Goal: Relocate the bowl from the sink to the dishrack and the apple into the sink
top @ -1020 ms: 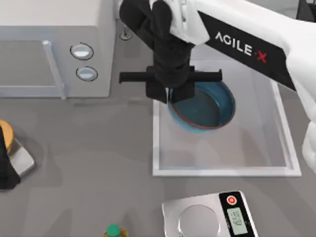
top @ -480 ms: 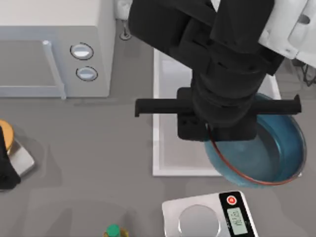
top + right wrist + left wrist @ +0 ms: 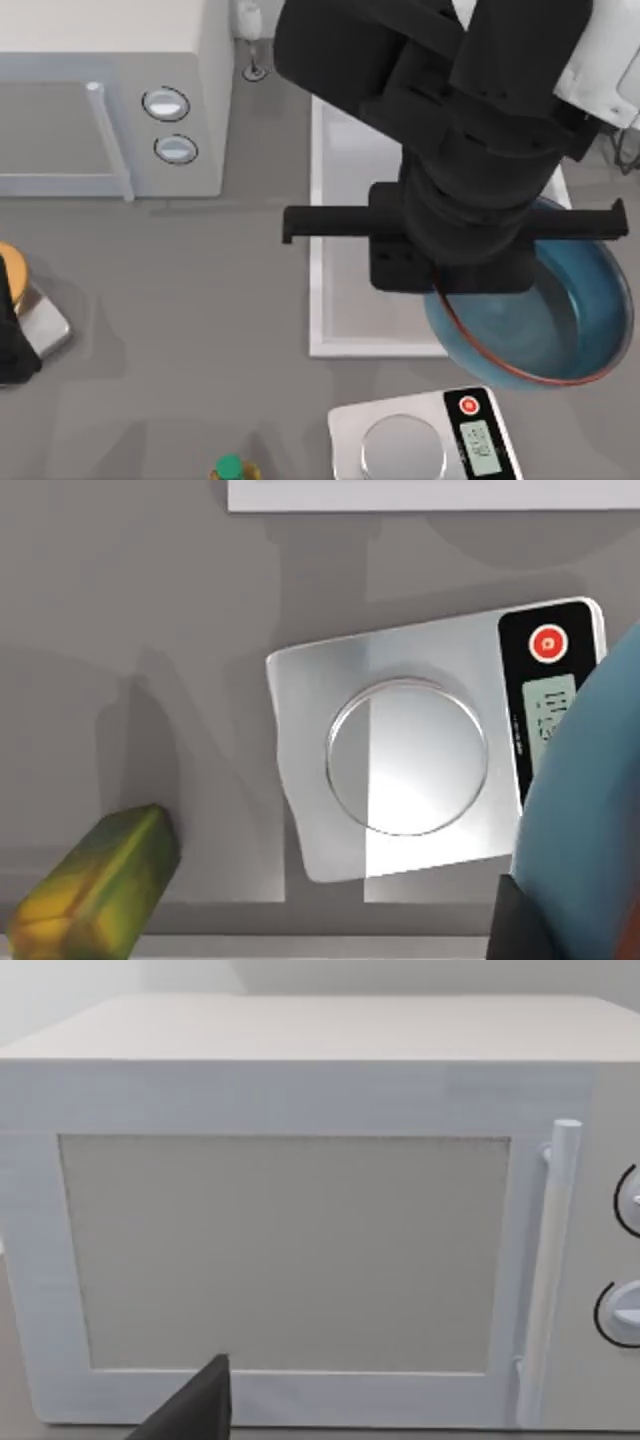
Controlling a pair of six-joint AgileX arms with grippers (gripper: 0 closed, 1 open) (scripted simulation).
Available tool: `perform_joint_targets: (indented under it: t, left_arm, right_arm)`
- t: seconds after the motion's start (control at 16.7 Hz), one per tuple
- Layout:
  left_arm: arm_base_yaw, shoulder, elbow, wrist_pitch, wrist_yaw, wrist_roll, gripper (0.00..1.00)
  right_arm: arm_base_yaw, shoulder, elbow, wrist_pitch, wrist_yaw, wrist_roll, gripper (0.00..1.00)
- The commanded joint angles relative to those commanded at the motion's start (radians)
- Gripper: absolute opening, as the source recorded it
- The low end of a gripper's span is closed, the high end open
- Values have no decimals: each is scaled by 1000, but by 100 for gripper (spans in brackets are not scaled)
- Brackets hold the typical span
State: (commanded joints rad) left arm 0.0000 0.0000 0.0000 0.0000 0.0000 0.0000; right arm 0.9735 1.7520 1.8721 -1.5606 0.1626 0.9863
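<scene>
My right gripper [image 3: 442, 290] is shut on the near-left rim of the blue bowl [image 3: 565, 325]. It holds the bowl high above the table, over the front right corner of the white sink [image 3: 345, 300]. In the right wrist view the bowl [image 3: 590, 810] fills the edge beside a dark finger [image 3: 520, 925]. The arm hides much of the sink. Thin wires of the dishrack [image 3: 627, 150] show at the right edge. The apple is out of view. My left arm [image 3: 12, 340] is parked at the table's left edge.
A white microwave [image 3: 110, 90] stands at the back left. In front of the sink lies a silver scale [image 3: 420, 440], also the scale [image 3: 420, 750] under the right wrist. A green-capped bottle [image 3: 232, 468] is at the front edge, and a glass [image 3: 252, 30] stands by the sink's back left.
My right gripper has lifted the bowl out of the sink, up toward the camera and to the right. It shifted only slightly in the last half second. The left arm has not moved.
</scene>
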Motion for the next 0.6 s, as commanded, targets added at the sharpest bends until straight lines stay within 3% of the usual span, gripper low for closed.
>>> perform_joint_targets:
  t: [0.24,0.6]
  left_arm:
    - [0,0,0,0,0,0,100]
    - [0,0,0,0,0,0,100]
  right_arm:
    - [-126,-86,-61,149,-84,-102,0]
    - [-547,-247,-253,630,-291,-402,0]
